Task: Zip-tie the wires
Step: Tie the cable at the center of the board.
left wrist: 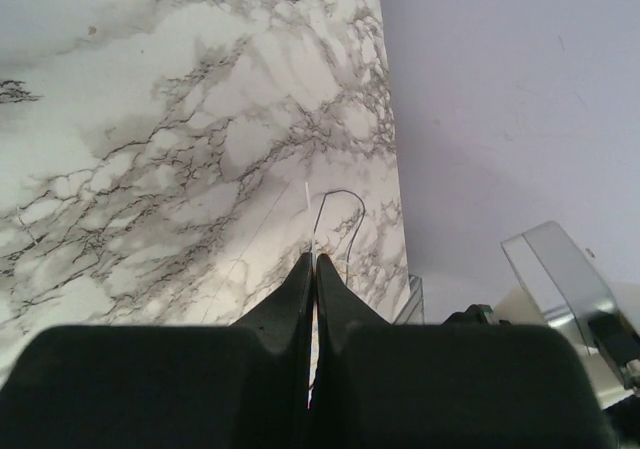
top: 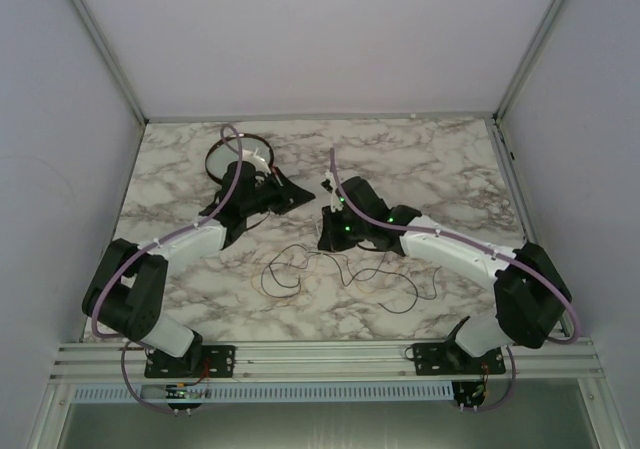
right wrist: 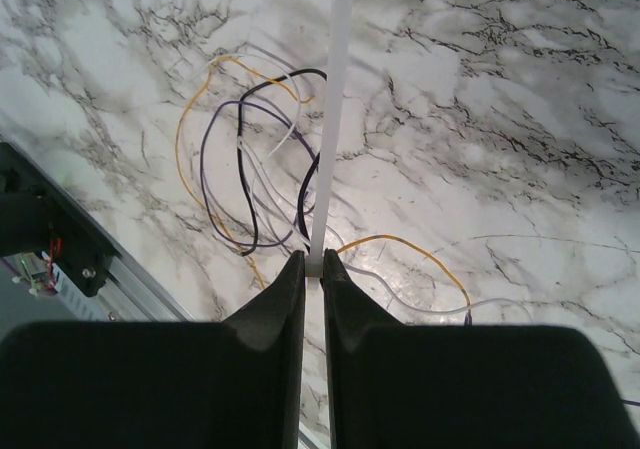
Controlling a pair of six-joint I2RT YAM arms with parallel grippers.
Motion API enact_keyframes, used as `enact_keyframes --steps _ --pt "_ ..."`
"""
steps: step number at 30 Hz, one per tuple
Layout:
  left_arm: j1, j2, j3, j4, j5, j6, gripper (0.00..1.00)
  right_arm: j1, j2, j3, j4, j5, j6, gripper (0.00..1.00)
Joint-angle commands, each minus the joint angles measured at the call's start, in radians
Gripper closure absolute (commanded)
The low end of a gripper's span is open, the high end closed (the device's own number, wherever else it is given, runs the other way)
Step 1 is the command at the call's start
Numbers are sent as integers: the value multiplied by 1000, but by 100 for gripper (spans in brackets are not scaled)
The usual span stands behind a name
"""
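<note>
Right jaws are squeezing almost completely together on the zip tie (right wrist: 332, 119), pinching it at its near end, with barely more than the strip itself between the tips. The tie is looking like a thin, flat, plain white plastic strip. It's dead straight, poking forward from the tips and running off the top of the right wrist view.

The wires (right wrist: 243, 169) are lying on the marble-pattern worktop (right wrist: 520, 119), just ahead of those jaws and mostly off to their left. Up close they're showing as hair-thin strands in yellow-orange, purple, black and white, curling into loose overlapping loops. From overhead they're just reading as dark squiggles. The strip is crossing the right edge of the loops in the wrist view, but I can't tell if it's actually touching them or riding above. One yellow-orange strand is arcing away to the right of the tips, close by.

Left jaws are pressing fully together. A single thin dark strand is looping just in front of their tips, and I honestly can't tell whether its end is pinched between them or only passing by. In the overhead shot the two sets of jaws are pointing toward each other, near but apart, with the tangle sitting on the arm-base side of them.
</note>
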Motion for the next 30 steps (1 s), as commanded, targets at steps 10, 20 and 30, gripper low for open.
enact_keyframes --steps 10,20,30 --pt "29 3 27 74 -35 2 100 54 40 22 -63 56 33 95" --pt "29 -124 -80 12 -41 22 35 42 58 63 -60 47 33 95" --pt "-23 -241 -227 -19 -83 10 31 43 44 58 -37 58 59 95"
